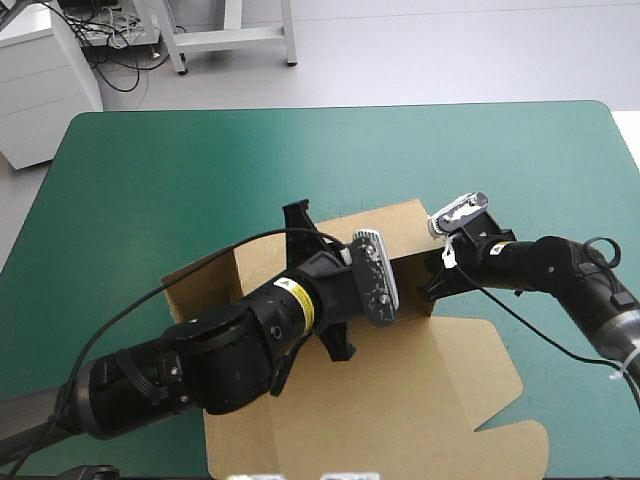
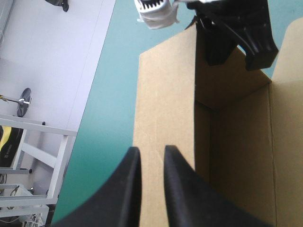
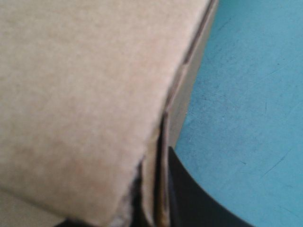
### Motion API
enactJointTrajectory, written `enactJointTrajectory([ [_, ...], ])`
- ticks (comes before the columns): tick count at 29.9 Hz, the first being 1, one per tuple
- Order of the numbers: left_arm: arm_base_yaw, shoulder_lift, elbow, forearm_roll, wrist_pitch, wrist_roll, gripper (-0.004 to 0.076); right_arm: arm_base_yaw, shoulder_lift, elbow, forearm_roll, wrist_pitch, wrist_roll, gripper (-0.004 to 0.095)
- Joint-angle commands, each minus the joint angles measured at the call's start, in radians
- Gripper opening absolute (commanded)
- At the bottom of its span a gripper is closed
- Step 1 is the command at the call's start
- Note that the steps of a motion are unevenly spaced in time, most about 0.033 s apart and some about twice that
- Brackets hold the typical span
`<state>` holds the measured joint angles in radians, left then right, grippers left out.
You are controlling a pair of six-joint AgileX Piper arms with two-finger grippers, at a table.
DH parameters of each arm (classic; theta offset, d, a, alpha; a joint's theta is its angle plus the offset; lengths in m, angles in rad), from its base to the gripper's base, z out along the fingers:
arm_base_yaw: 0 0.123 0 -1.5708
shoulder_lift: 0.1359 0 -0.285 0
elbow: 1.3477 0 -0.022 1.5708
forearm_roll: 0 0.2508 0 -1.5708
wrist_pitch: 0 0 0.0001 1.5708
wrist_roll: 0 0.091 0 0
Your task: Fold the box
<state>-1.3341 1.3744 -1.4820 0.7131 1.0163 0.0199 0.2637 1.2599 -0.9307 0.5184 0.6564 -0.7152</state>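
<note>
**Brown box [image 1: 440, 400], part-erected, at the middle of the teal-green bench [image 1: 180, 170] and reaching toward its near edge.** A wall [image 2: 165, 94] on the far side is raised. The broad lid panel [image 1: 500, 425], with its cut tabs, is laid flat toward the near right.

The left gripper [image 2: 151, 153] is all but closed, its black fingers holding nothing. The right gripper [image 3: 157, 177] is clamped on a doubled board edge at the neighbouring corner, one finger on each face.

The board is judged light, stiff across its panels and weak only along the scored creases. It is therefore best held on a wall's free edge, close to a crease. A hard pinch may dent it, and its smooth face may slip.

No other object is seen on the bench. The chief obstruction is judged to be the arms themselves: both are crowded at one corner, and the left arm is laid across the box floor.
</note>
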Motion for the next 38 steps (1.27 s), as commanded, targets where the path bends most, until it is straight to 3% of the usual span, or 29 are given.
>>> enactJointTrajectory([
  [1, 0.028, -0.034, -0.104, -0.019, 0.021, 0.041, -0.0006, -0.002, -0.026, -0.026, 0.006, -0.028, 0.003, -0.0023],
  [10, 0.320, -0.034, -0.192, -0.344, 0.059, 0.168, -0.0007, -0.002, -0.026, -0.026, 0.006, -0.026, 0.007, -0.0023],
  [21, 0.719, -0.134, -0.192, -0.581, 0.051, 0.174, -0.0008, -0.002, -0.026, -0.026, 0.006, -0.016, 0.028, -0.0023],
  [30, 0.936, -0.321, 0.032, -0.620, -0.013, 0.174, -0.0008, -0.002, -0.047, -0.061, -0.061, 0.008, 0.114, -0.0023],
  [38, 0.965, -0.410, 0.216, -0.627, -0.089, 0.141, -0.0008, -0.002, -0.054, -0.188, -0.231, 0.189, 0.329, -0.0023],
])
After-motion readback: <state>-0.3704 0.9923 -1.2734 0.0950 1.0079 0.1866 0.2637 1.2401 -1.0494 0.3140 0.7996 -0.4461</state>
